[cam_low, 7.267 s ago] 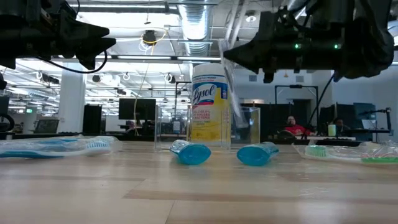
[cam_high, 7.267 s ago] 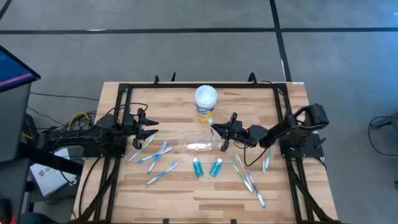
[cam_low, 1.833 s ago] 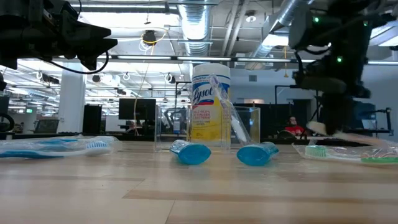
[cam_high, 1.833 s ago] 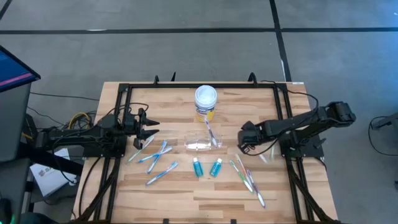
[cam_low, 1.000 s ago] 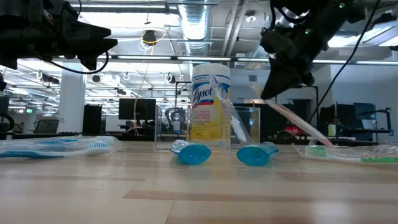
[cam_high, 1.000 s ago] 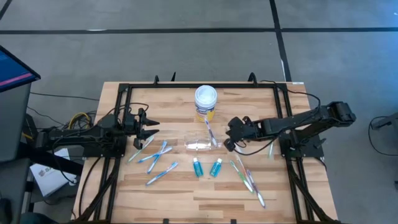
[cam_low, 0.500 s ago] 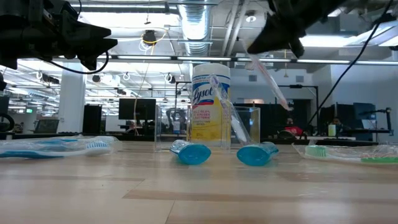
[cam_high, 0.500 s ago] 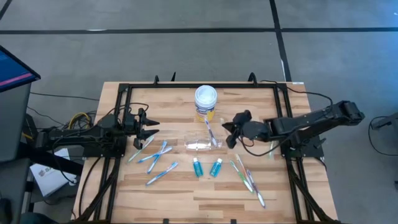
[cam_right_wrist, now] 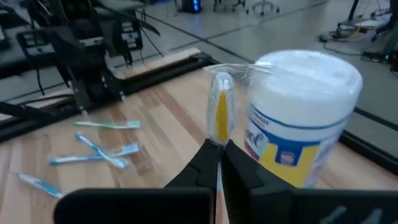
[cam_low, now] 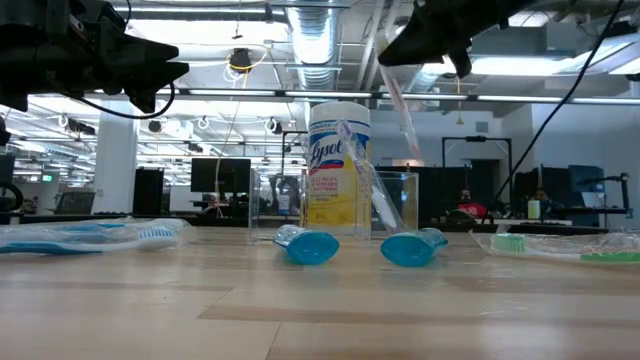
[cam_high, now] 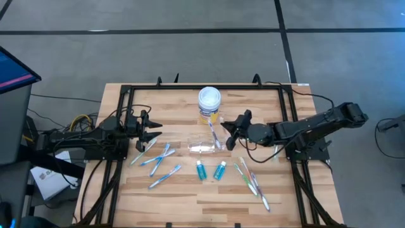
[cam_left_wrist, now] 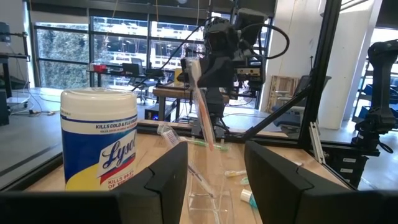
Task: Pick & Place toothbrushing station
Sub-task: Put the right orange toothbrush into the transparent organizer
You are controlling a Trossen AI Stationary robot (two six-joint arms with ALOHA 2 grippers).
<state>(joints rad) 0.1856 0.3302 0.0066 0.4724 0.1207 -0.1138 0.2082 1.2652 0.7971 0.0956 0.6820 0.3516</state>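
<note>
from above, on the wooden table (cam_high: 190,196), right gripper (cam_high: 231,135) hovers just beside the small clear plastic cup (cam_high: 204,144) at table centre, fingers pinched together on a slim wrapped toothbrush (cam_high: 228,137), mostly hidden under the gripper here. cup already has one blue-white toothbrush (cam_high: 214,134) leaning in it. white-lidded yellow wipes jar (cam_high: 209,104) stands behind the cup. two small teal tubes (cam_high: 211,170) lie in front of it; loose toothbrushes lie on either side. left gripper (cam_high: 152,130) waits at the left side, fingers apart, holding nothing.
low view: held toothbrush (cam_low: 397,99) hangs tilted above the cup (cam_low: 392,205), its lower end clear of the rim; gripper cut off at the frame's top.
left wrist view: brush (cam_left_wrist: 200,102) hangs from the far arm; cup only faintly visible.
right wrist view: fingers clamp the wrapped brush (cam_right_wrist: 219,116), bristles unclear.
</note>
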